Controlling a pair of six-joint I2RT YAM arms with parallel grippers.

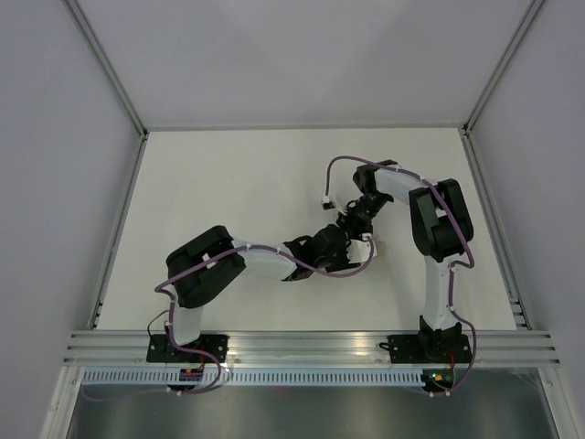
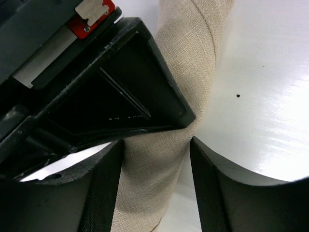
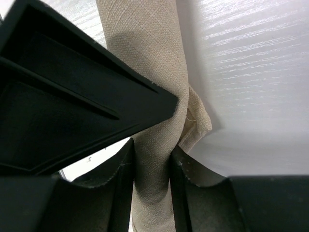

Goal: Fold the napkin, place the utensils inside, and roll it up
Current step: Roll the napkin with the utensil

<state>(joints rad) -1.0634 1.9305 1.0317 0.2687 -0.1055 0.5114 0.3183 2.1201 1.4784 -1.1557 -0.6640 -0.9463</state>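
Napkin (image 2: 154, 183): tan woven cloth, rolled into a narrow tube, at middle of table (image 2: 260, 96). Light, soft, limp; likely to sag or unroll. Take hold across the roll. Right gripper (image 3: 152, 147) pinches it; left gripper (image 2: 155, 145) straddles it, squeeze cannot be told. Utensils not visible

A rolled tan napkin (image 2: 188, 48) lies on the white table (image 1: 228, 201).
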